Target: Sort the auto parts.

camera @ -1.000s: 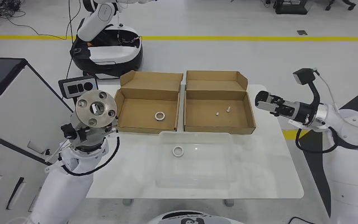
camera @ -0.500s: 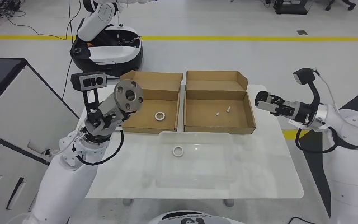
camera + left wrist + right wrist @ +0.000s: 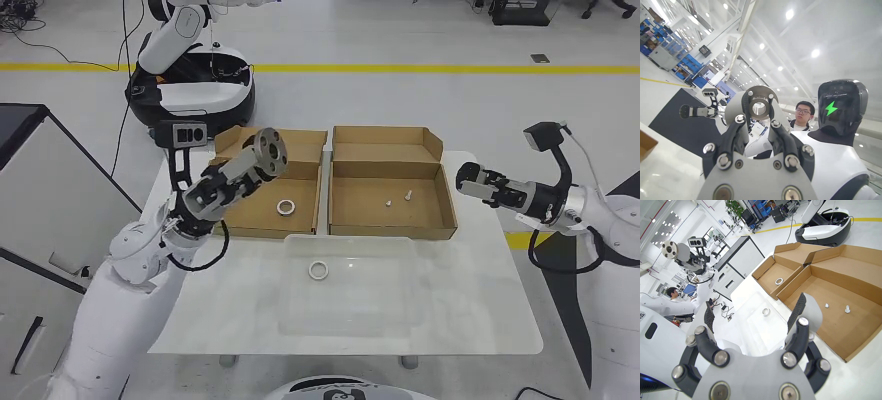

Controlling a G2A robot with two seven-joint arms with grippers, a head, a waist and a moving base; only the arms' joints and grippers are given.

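Plainly we see the left gripper (image 3: 758,103) clamped on a round steel flange (image 3: 268,152) (bolt holes, hollow hub), raised near the left cardboard box (image 3: 255,222); the right gripper (image 3: 755,299) holds its ribbed fingers apart.

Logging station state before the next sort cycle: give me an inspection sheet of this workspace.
Surface: white table carrying left box, right box, clear tray.
Job's things: metal ring in left box; two bolts in right box; second ring in clear tray.
Clutter: nothing seen.
Grippers: left gripper shut on flanged hub, raised near left box; right gripper open, by table's right edge.
Cables: black cable on floor behind.
Surroundings: another robot's base, yellow floor line.
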